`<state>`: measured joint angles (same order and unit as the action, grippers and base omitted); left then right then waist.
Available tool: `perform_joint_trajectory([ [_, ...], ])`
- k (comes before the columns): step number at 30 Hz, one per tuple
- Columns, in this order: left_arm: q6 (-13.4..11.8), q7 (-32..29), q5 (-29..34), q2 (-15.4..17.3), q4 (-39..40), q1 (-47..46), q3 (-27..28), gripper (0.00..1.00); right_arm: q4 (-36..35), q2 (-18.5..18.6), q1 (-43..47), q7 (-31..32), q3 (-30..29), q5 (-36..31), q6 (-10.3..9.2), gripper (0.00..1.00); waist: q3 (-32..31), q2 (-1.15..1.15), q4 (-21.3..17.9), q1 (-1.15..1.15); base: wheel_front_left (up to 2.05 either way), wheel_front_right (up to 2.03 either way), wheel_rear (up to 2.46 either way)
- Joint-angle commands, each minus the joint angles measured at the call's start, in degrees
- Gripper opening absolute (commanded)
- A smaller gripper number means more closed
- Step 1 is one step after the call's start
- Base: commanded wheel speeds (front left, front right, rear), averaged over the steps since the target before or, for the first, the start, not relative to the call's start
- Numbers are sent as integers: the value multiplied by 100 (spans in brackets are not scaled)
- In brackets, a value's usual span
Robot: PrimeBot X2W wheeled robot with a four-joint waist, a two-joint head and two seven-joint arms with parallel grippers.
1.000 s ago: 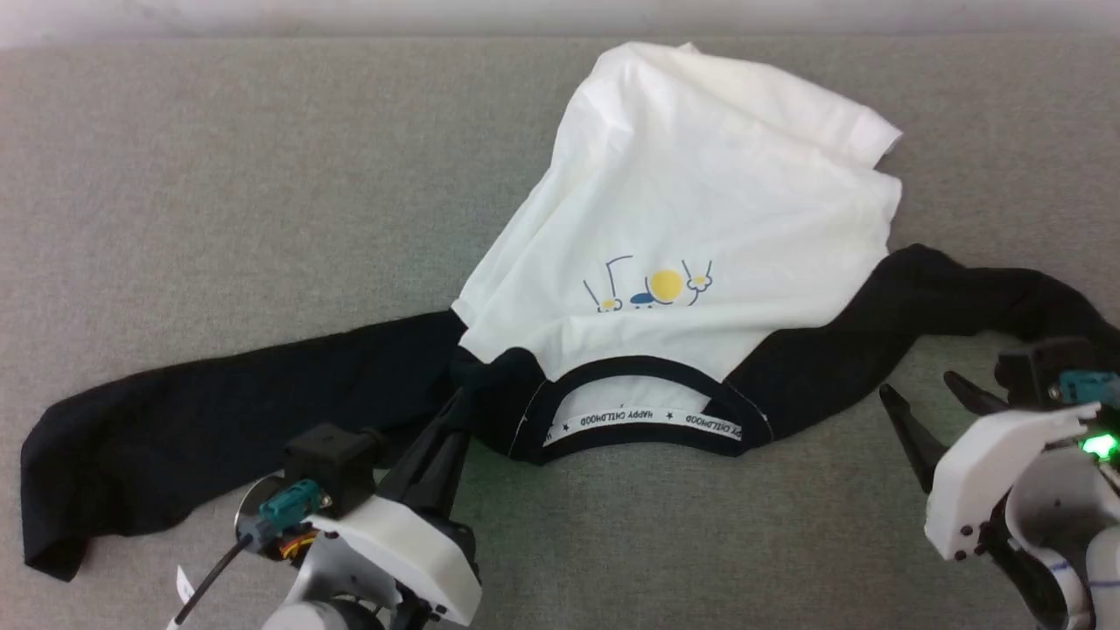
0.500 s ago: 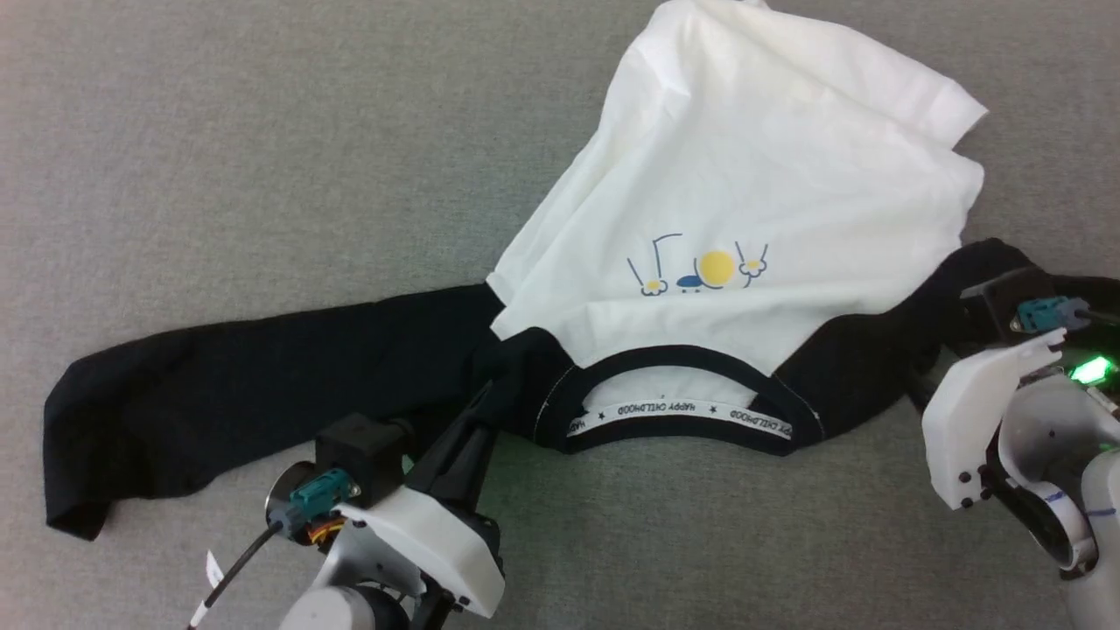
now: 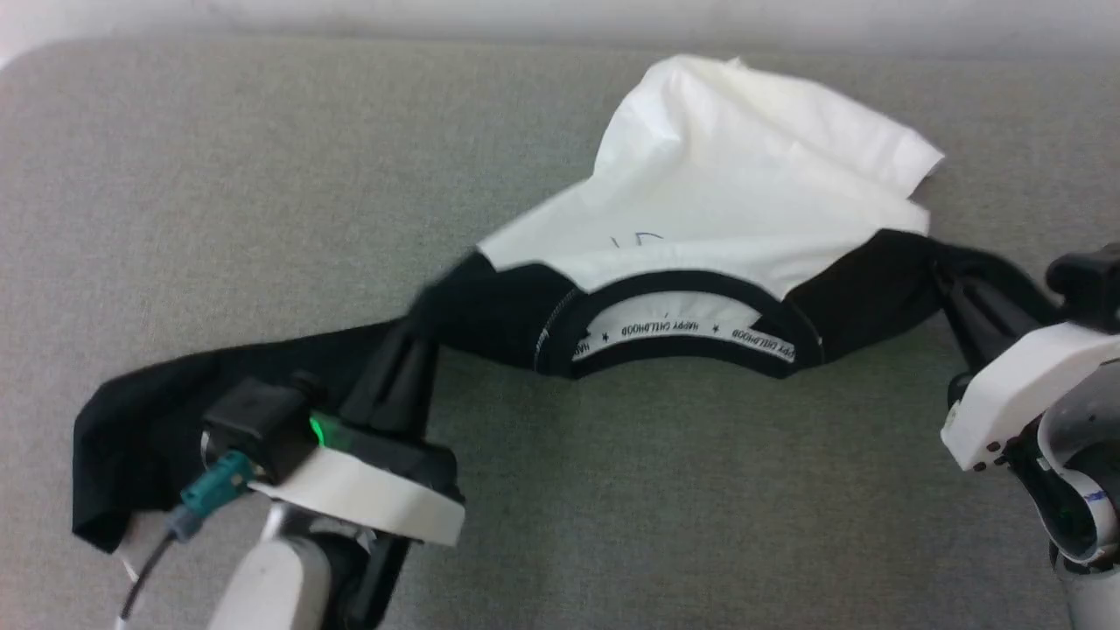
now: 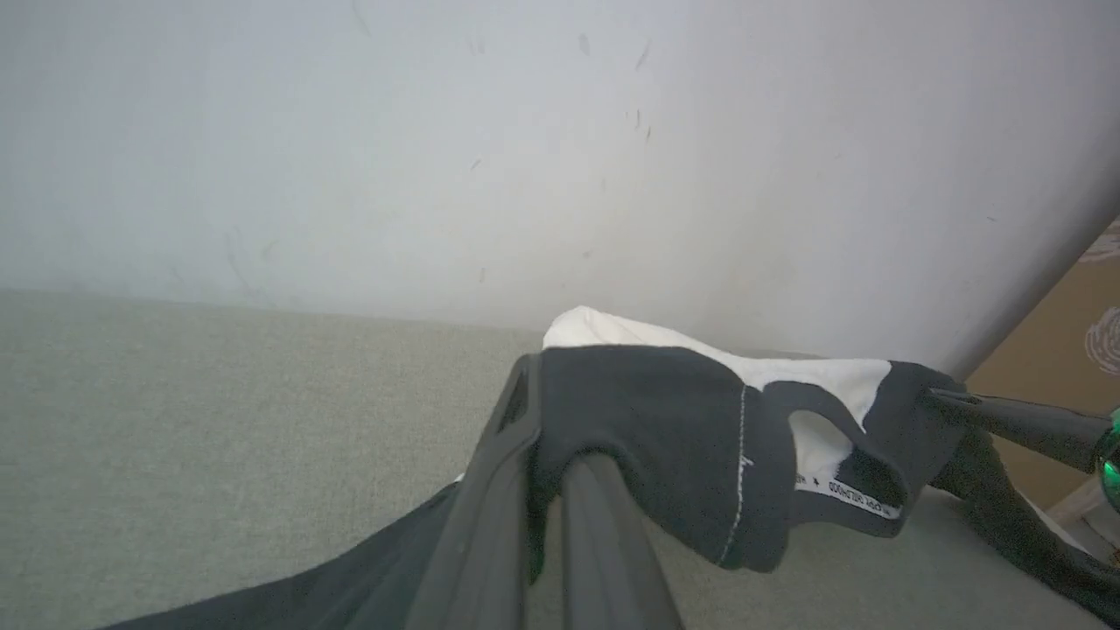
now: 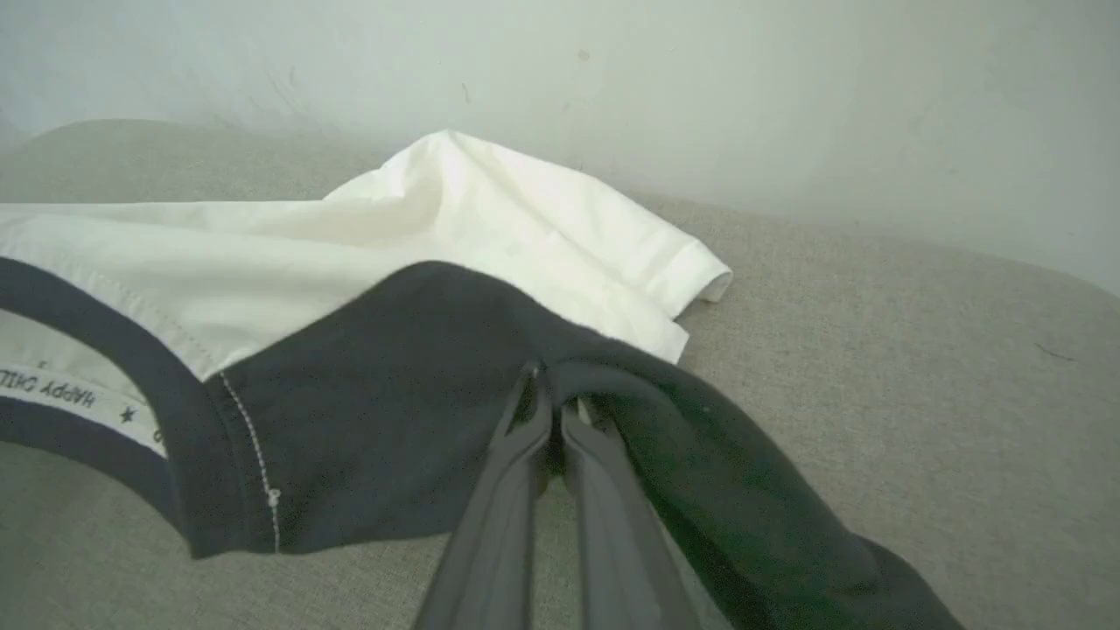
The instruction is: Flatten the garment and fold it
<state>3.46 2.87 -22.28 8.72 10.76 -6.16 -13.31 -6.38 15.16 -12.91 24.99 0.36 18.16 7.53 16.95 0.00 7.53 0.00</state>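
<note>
The left gripper (image 3: 409,352) and right gripper (image 5: 549,394), fingers clamped on the T-shirt's (image 3: 744,201) black shoulders, hold its collar end above the grey bench (image 3: 219,192), likely to stretch it flat.

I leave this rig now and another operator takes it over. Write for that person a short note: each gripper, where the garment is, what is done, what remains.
Left gripper: shut on the garment, at the black shoulder on the robot's left of the collar.
Right gripper: shut on the garment, at the black shoulder on the other side.
Garment: the collar edge hangs between the two grippers, off the grey surface. Its white part lies crumpled behind. The sleeve on the robot's left trails down to the surface.
Done: both shoulders gripped.
Left: spread it flat, then fold. No fold is made yet.
</note>
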Motion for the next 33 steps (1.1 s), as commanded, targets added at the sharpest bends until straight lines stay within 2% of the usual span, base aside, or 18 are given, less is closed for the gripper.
perform_joint_trajectory([
  [1,-38,72,-16,18,105,-255,79,0,-129,-71,-93,-132,-85,0,-4,0,-484,0,-291,0,0,0,0],
  [7,-170,5,329,185,206,-1154,224,0,-588,-335,-635,-465,-213,-82,-4,0,-1105,0,-595,0,0,0,0],
  [13,-135,-444,489,378,-110,-2296,262,0,-569,-293,-1626,-557,35,-190,-4,0,-1567,0,-869,0,0,0,0],
  [23,-196,-885,583,530,-1145,-3976,421,0,380,-144,-3142,-532,504,-277,-4,0,-1859,0,-1135,0,0,0,0],
  [33,-3,-1341,669,650,-2068,-4973,174,0,1306,-9,-4133,-501,788,-422,-4,0,-1440,0,-1214,0,0,0,0],
])
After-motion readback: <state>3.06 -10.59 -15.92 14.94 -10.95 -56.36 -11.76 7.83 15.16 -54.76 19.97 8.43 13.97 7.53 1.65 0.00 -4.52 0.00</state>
